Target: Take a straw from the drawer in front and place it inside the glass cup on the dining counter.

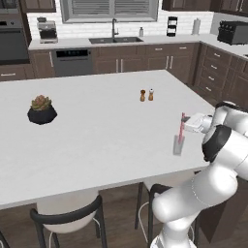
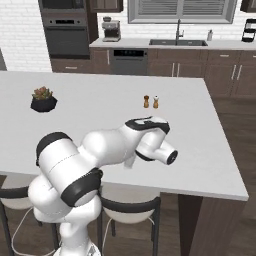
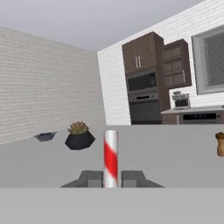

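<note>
— Gripping what, down at the fingertips (image 3: 94,179)?
— Clamping the straw (image 3: 110,158) upright in the gripper (image 3: 111,179), keeping it vertical for dropping in.
— Sitting where?
— Hanging above the glass cup (image 1: 178,145), near the dining counter's (image 1: 97,131) front right edge, lower end seemingly entering the rim.
— Releasing yet?
— Not yet; holding tight.

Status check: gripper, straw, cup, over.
Gripper shut on straw. Straw upright, lower end in glass cup on dining counter. Nothing in the way.
</note>
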You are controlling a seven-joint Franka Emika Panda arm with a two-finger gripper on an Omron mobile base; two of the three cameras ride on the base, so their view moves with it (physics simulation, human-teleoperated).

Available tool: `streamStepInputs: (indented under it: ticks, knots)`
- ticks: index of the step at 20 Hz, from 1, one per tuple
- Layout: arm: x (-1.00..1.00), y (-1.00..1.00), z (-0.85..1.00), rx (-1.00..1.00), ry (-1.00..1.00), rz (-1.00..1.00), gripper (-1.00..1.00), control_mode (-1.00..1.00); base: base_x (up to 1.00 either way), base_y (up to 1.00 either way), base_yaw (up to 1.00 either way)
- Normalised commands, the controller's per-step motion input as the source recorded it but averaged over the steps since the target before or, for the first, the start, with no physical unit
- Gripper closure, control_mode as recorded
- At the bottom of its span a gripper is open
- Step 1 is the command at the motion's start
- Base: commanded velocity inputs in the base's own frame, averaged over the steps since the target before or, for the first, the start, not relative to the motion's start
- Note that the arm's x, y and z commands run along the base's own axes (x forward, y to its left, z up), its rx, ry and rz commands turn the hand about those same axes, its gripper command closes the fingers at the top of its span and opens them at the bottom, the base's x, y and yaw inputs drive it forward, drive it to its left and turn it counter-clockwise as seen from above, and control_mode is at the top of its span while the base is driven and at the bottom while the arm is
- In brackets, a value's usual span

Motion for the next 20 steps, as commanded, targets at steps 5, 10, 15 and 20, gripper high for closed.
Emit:
streamStepInputs:
  ticks: [5,10,15,20]
  knots:
    - [-0.31,0.04,-0.30,0.00,0.00,0.00,1.00,-1.00,0.00,0.00,0.00]
    - [-0.22,0.12,-0.22,0.00,0.00,0.00,1.00,-1.00,0.00,0.00,0.00]
    - [-0.04,0.22,-0.20,0.00,0.00,0.00,1.00,-1.00,0.00,0.00,0.00]
    - [0.00,0.20,-0.23,0.00,0.00,0.00,-1.00,-1.00,0.00,0.00,0.00]
